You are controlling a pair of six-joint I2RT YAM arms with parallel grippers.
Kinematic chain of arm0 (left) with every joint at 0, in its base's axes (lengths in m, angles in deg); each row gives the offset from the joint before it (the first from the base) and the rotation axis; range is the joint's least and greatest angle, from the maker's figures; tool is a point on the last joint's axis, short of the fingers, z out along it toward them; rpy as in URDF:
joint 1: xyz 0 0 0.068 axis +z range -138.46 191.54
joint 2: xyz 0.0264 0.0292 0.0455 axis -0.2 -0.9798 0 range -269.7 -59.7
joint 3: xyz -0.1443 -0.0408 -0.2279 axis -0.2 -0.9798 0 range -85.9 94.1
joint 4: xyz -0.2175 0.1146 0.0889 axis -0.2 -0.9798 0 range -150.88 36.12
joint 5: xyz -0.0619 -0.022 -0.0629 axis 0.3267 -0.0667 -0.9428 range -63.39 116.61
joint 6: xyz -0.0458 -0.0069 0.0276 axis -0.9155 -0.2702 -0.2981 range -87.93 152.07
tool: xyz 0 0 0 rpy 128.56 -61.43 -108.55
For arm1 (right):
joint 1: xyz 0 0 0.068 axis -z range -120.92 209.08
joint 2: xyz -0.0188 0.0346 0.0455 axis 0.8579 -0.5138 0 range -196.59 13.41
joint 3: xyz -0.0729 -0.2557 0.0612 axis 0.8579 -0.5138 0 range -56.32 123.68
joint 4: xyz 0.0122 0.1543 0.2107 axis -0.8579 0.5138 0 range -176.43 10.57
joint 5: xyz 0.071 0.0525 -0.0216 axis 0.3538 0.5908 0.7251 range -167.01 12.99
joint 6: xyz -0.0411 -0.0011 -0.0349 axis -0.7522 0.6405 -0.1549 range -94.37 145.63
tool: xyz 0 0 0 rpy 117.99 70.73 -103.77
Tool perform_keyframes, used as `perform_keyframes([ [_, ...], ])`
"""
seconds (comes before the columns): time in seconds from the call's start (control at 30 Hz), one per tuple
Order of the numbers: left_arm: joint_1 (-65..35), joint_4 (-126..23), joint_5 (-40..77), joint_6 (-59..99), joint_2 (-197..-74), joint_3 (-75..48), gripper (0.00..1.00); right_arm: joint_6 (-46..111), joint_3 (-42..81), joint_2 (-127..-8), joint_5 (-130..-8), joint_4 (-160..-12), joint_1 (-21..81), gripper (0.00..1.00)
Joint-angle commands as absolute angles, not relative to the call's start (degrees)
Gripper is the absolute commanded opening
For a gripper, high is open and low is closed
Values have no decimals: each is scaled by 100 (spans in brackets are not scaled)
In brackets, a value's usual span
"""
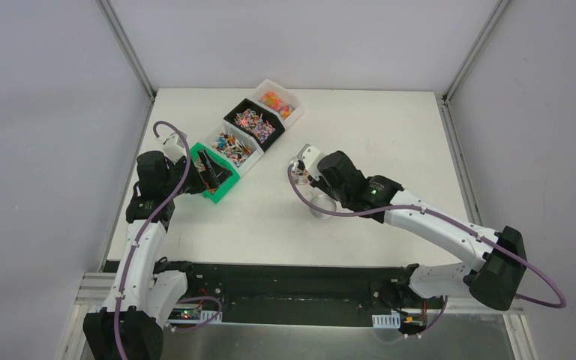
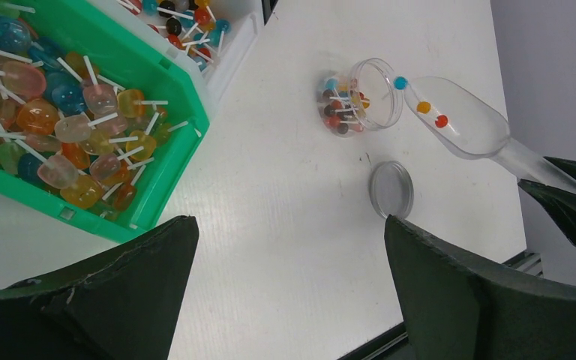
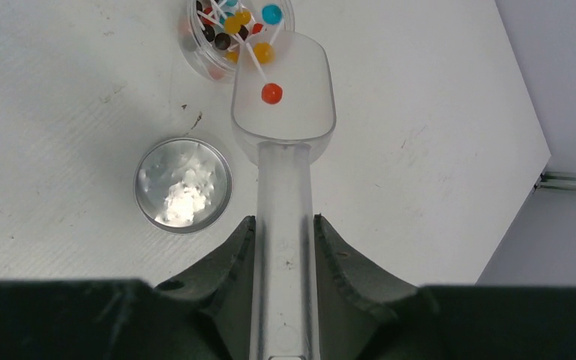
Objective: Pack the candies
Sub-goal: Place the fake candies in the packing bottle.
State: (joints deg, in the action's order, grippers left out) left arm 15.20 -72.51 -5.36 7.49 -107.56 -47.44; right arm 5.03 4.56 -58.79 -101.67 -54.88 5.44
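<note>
The candies are small round sweets on white sticks. Three of them, a red one (image 3: 271,93), an orange one and a blue one, lie in a clear scoop (image 3: 283,112) whose lip is at the mouth of a clear jar (image 3: 225,30). The jar (image 2: 360,96) stands upright on the table and holds several candies. My right gripper (image 3: 285,221) is shut on the scoop's handle; it also shows in the top view (image 1: 311,171). My left gripper (image 2: 289,225) is open and empty, hovering by the green bin (image 1: 221,187).
The jar's round lid (image 3: 183,184) lies flat on the table beside the scoop (image 2: 457,116). The green bin (image 2: 184,90) holds larger lollipops. A white bin (image 1: 232,146), a black bin (image 1: 253,124) and another white bin (image 1: 277,101) of sweets stand in a diagonal row behind it.
</note>
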Motion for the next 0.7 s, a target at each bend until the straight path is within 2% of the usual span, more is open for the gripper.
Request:
perform_keyframes([
  [0.0,1461,-7173,-377,849,-10691,-4723,99,436,923,-6029,-10279,-5380,543,0],
  [0.5,1453,-7323,110,715,-10684,-4760,99,554,1465,-6213,-10247,-4624,460,0],
  [0.67,1444,-7322,-155,746,-10802,-4671,97,767,1689,-6052,-9548,-4500,441,0],
])
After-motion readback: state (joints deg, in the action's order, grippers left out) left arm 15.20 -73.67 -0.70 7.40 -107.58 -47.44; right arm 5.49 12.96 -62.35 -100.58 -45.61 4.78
